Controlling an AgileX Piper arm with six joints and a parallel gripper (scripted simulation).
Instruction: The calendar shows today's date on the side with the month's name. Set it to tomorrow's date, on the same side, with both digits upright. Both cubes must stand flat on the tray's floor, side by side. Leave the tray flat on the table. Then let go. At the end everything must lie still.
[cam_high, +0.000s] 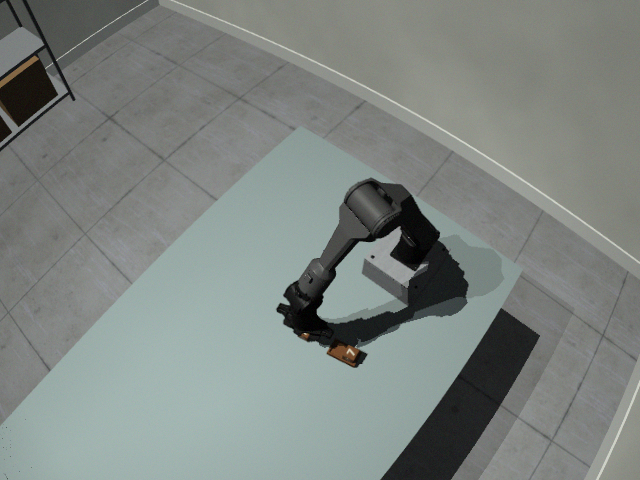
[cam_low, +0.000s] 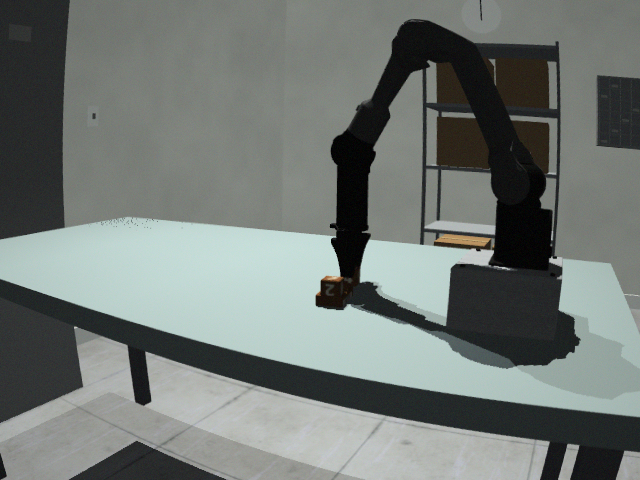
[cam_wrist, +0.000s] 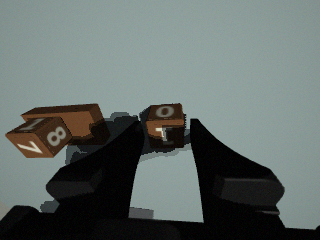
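A brown wooden tray (cam_wrist: 75, 114) lies flat on the table, holding one brown cube (cam_wrist: 41, 136) whose white 7 and 8 faces show. The second cube (cam_wrist: 165, 124), showing 0 and 1, stands on the table outside, at the tray's three o'clock.
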